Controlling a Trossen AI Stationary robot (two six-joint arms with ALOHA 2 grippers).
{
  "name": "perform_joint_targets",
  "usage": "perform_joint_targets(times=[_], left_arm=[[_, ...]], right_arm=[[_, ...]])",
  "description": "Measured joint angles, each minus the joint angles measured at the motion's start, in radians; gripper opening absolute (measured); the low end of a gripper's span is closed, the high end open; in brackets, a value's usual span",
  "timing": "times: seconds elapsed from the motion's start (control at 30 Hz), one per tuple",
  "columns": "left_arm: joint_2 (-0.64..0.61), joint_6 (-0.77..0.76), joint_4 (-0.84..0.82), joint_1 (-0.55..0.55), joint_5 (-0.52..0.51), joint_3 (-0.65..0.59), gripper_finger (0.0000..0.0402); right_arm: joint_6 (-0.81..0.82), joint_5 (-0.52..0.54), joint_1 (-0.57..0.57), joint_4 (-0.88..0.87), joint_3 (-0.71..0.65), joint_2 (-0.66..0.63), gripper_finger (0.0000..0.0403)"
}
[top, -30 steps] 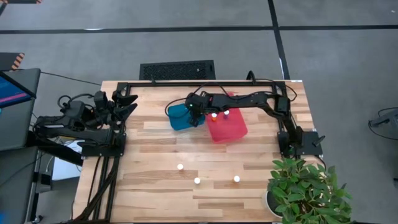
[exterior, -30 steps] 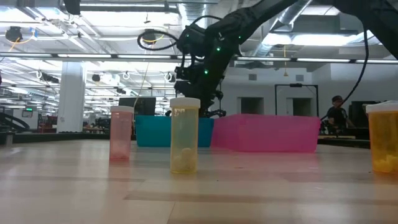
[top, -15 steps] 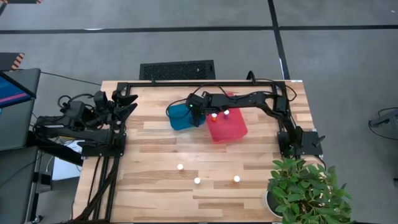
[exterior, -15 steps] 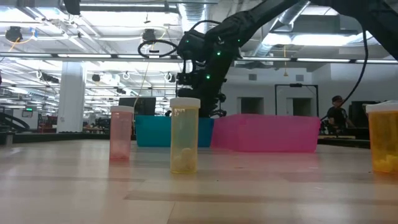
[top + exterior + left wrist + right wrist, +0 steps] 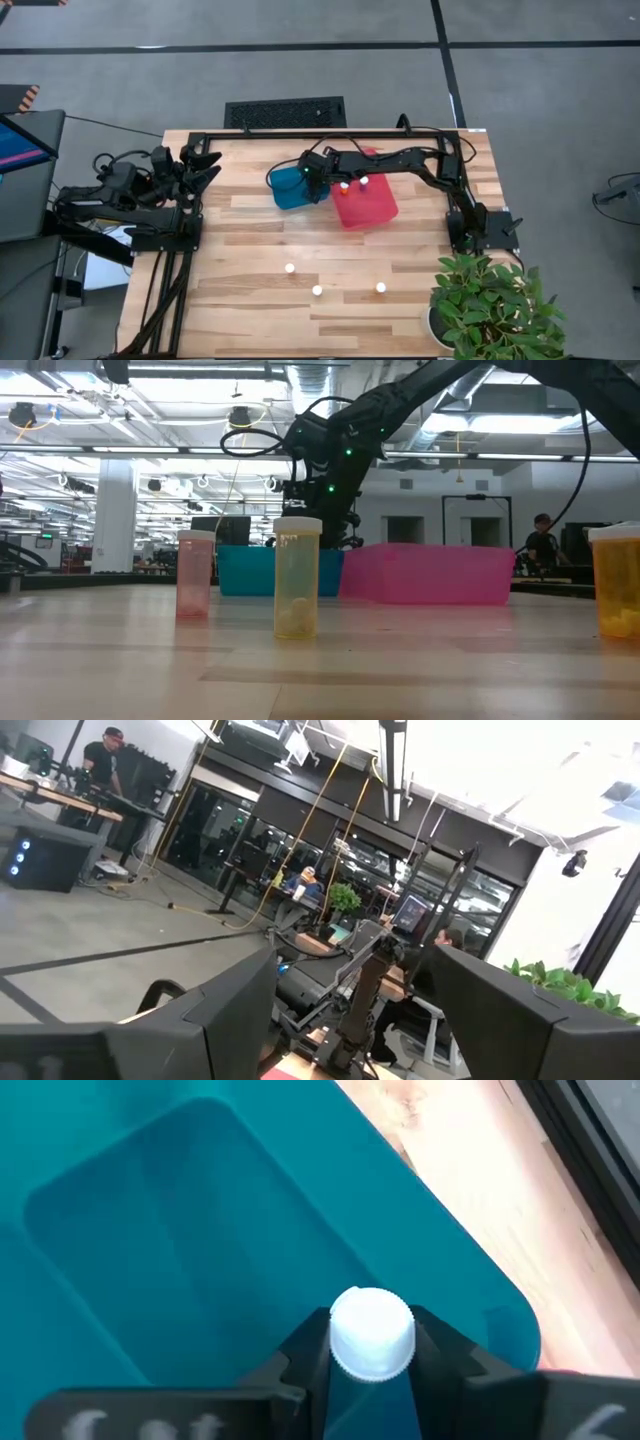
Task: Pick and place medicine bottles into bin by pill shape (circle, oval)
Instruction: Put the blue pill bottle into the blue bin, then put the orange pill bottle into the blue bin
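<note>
My right gripper [image 5: 312, 181] is in the teal bin [image 5: 288, 189], shut on a bottle with a white cap [image 5: 372, 1333]. The teal bin's inside [image 5: 150, 1250] shows nothing else. Two white-capped bottles [image 5: 345, 186] [image 5: 364, 181] stand in the red bin [image 5: 368, 205]. Three more bottles stand upright on the near part of the table [image 5: 290, 268] [image 5: 317, 290] [image 5: 381, 287]. In the low view they are pinkish [image 5: 194, 573], yellow [image 5: 297, 577] and orange [image 5: 615, 580]. My left gripper [image 5: 350, 1020] is open and empty, parked at the table's far left [image 5: 195, 165]. My right gripper pinches the bottle at its cap end [image 5: 340, 1342] between its two fingers [image 5: 306, 1348]. The fingers point down from above, one on each side. The bottle stands upright in the hold, cap up, down at the teal bin's floor. Its body is hidden under the cap.
The teal and red bins stand side by side at the far middle [image 5: 280, 570] [image 5: 430, 573]. A potted plant [image 5: 490, 305] stands at the near right corner. A black frame [image 5: 330, 134] runs along the far edge. Bare wood [image 5: 250, 235] lies between the bins and the near bottles.
My right gripper has gone down a little in the teal bin, still shut on the bottle. The bottles on the table and in the red bin have not moved.
</note>
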Motion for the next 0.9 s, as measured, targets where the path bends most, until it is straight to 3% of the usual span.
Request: perform_joint_targets(times=[0.4,0.9], left_arm=[[0.0,-0.001,0.0,0.0,0.0,0.0,0.0259],[0.0,-0.001,0.0,0.0,0.0,0.0,0.0259]], right_arm=[[0.0,-0.027,-0.001,-0.009,-0.004,0.004,0.0206],[0.0,-0.06,-0.005,-0.033,0.0,-0.067,0.0218]])
